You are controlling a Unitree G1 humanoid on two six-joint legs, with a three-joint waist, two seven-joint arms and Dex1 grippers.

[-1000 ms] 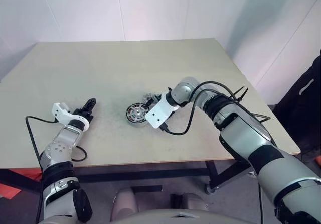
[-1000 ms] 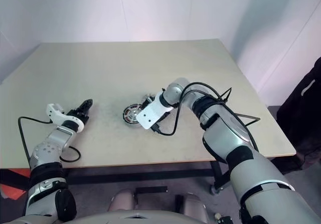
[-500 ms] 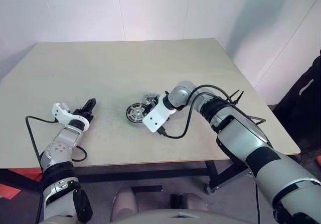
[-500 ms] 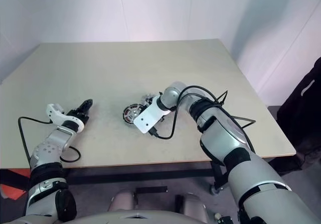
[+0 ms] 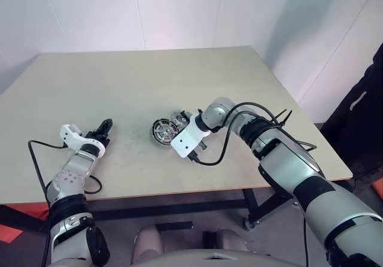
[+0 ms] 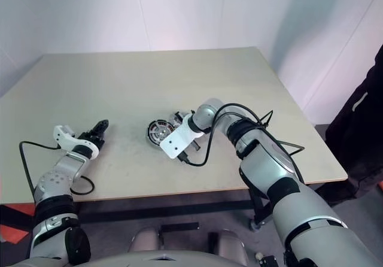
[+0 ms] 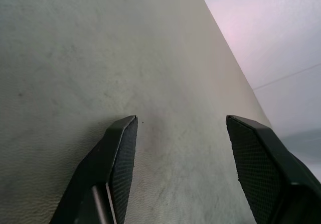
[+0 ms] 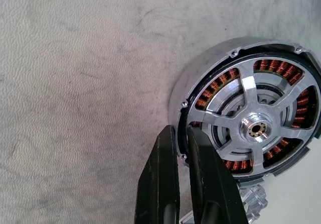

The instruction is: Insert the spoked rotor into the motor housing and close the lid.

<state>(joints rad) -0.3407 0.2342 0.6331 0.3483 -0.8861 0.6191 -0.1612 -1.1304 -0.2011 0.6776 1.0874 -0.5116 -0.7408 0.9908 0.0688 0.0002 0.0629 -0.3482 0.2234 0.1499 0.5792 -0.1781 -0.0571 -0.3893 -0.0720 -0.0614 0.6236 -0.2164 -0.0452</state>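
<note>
The motor housing (image 8: 251, 128) lies flat near the centre of the table (image 5: 179, 75). The spoked rotor (image 8: 258, 129) is seated inside it: silver spokes radiate from a bright hub, and copper-coloured coils show through the gaps between spokes. A silvery rim surrounds the dark ring.

The right pincer (image 8: 181, 148) points steeply down at the housing's edge, fingers closed almost together on the rim of the housing. The right arm reaches in across the table.

The left pincer (image 7: 183, 148) rests low over bare table, well apart from the housing, fingers partly open with nothing between them.
</note>
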